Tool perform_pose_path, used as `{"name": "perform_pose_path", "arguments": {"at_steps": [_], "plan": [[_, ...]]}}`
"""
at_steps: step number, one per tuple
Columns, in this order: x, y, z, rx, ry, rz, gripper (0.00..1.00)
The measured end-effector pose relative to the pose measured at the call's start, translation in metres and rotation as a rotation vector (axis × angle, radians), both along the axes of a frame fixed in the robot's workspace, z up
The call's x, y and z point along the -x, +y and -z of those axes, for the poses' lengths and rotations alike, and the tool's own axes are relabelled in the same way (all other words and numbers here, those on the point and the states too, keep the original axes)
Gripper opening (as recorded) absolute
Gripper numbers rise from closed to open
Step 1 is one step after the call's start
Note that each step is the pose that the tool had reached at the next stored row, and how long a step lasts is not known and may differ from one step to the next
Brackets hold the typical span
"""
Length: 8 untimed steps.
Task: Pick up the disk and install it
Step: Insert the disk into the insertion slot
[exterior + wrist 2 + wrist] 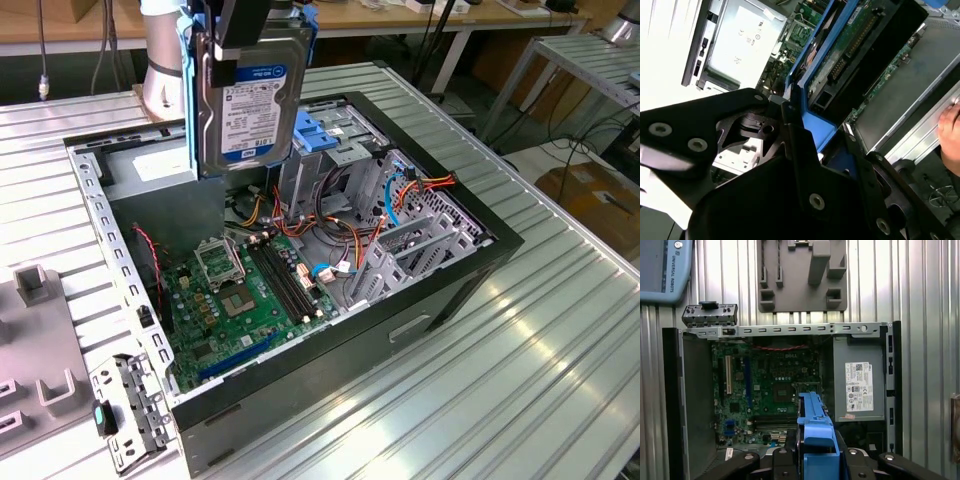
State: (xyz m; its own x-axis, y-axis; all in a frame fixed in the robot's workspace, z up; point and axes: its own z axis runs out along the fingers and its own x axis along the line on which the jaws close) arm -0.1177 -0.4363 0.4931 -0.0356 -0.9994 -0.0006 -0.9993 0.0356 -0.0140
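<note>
The end effector is clamped on the disk by its blue side rails. The disk hangs upright above the open computer case, toward eleven o'clock in the exterior view. It looks stiff, fairly heavy and shock-sensitive, so I'd say the rails are the safest place to hold it.

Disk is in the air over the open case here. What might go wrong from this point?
The jaws hold the disk upright by its upper end above the case; a slip would likely drop it onto the motherboard. Loose orange and yellow cables lie beside the metal cage and might snag the disk's rails. In the second wrist view a person's hand sits close by, possibly within the arm's path.
</note>
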Motion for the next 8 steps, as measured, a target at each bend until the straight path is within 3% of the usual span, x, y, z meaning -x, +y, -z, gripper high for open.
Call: {"name": "perform_pose_path", "arguments": {"at_steps": [6, 8], "plan": [[0.0000, -0.0152, 0.0000, -0.0001, -0.0001, 0.000, 0.37], [0.0000, -0.0224, 0.0001, -0.0002, -0.0001, 0.000, 0.37]]}}
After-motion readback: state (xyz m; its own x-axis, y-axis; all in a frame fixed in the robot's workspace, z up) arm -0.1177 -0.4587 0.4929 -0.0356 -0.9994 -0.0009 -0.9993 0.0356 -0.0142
